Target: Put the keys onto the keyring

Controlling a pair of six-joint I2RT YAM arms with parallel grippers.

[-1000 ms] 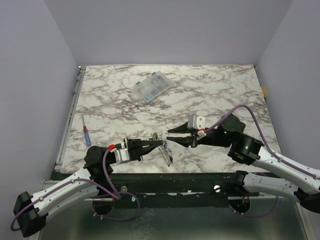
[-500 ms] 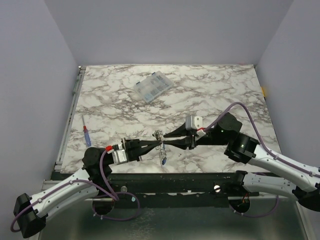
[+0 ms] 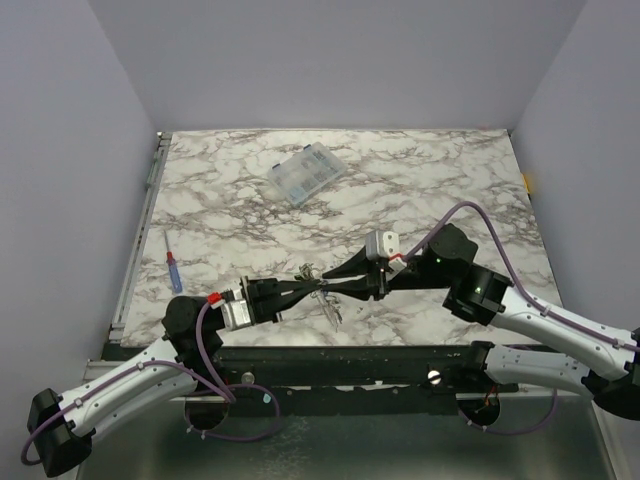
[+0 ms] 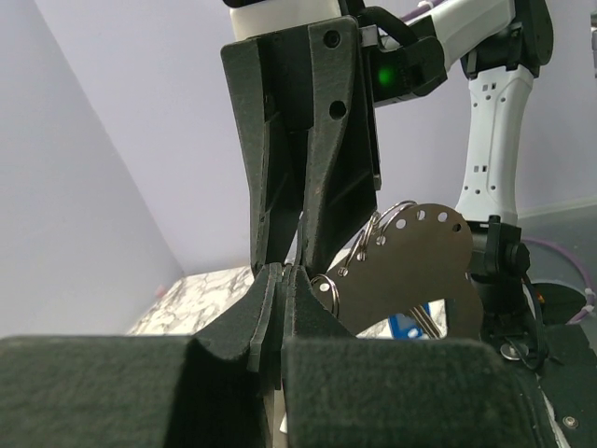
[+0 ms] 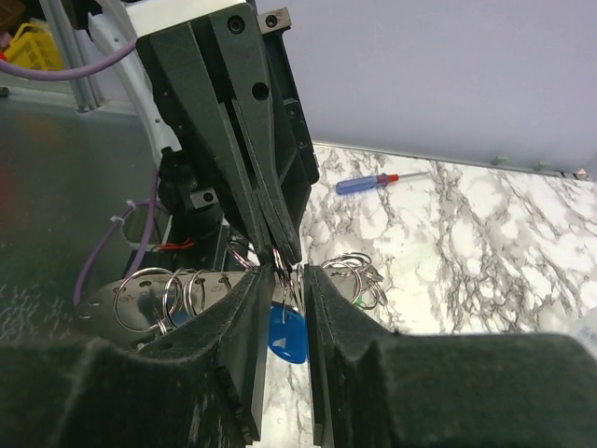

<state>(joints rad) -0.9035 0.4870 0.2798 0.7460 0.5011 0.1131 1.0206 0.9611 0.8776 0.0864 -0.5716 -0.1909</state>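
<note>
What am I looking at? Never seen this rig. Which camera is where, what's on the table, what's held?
Two robot arms sit at the near edge of a marble table. One picture is from a fixed camera above and behind them, two from wrist cameras. On the table: a clear compartment box and a red-and-blue screwdriver. The left hand is shut on the keyring, a holed metal tag carrying wire rings. The right hand meets it tip to tip, jaws slightly apart, a blue key in the gap; whether it grips is unclear.
</note>
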